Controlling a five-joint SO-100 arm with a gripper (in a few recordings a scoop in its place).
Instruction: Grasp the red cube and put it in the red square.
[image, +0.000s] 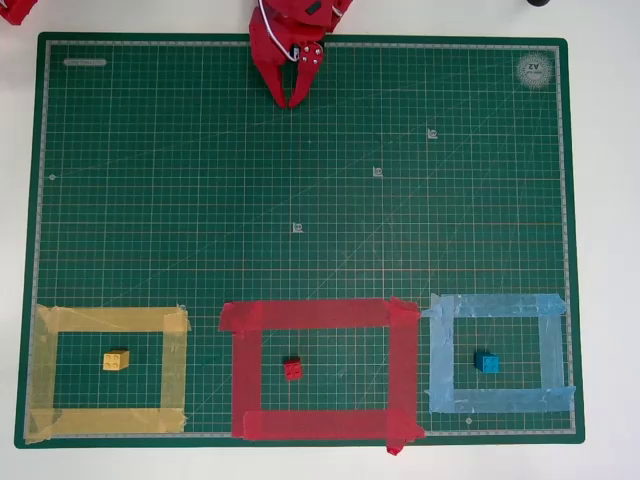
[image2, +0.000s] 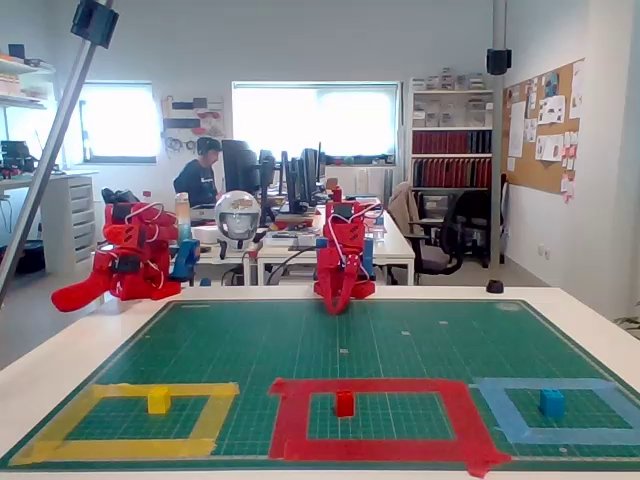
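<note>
Though tiny, red cube (image: 292, 369) inside taped red square (image: 318, 316).

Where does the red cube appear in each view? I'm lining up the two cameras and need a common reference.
Overhead view: the red cube lies low and just left of centre, inside the red square.
Fixed view: the red cube sits low near centre, inside the red square.
Shared landmark: the red square, between the yellow tape frame and the light blue tape frame.
</note>
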